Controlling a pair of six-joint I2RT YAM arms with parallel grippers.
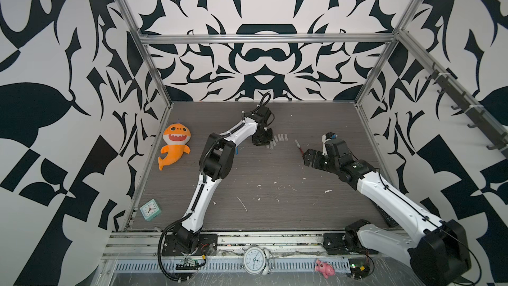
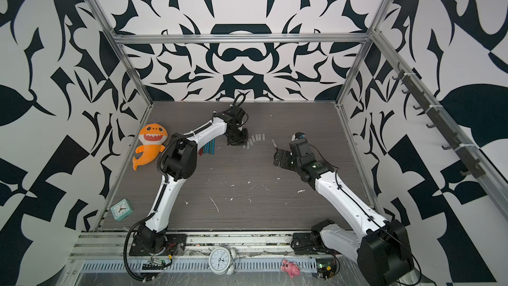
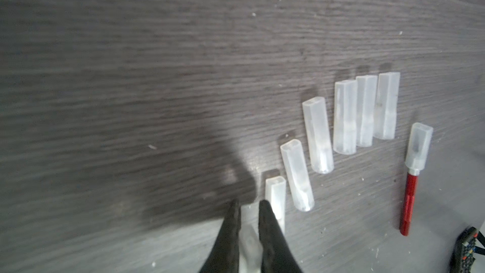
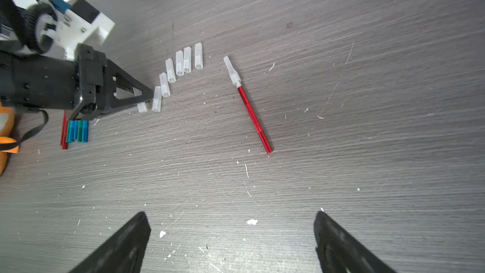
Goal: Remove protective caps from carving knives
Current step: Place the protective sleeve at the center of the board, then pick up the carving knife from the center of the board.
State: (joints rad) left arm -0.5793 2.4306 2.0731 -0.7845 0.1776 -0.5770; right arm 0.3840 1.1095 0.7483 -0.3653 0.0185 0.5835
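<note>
Several loose protective caps (image 3: 317, 135), translucent whitish tubes, lie in a staggered row on the grey table; both top views (image 1: 279, 138) (image 2: 255, 138) show the row too. My left gripper (image 3: 248, 203) points down at the row's near end. Its fingers stand close together, shut on one more cap (image 4: 141, 105). A red carving knife (image 4: 253, 116) lies apart to the right with its cap (image 4: 232, 70) on. My right gripper (image 4: 232, 215) hovers open beside that knife, with nothing between its fingers. A bundle of red, green and blue knives (image 2: 209, 148) lies under the left arm.
An orange shark plush (image 1: 174, 147) lies at the table's left edge, and a mint clock (image 1: 150, 209) at the front left corner. A black remote control (image 3: 469, 253) sits near the right arm. White flecks dot the table. A white alarm clock (image 1: 255, 261) and pink toy (image 1: 325, 268) lie beyond the front rail.
</note>
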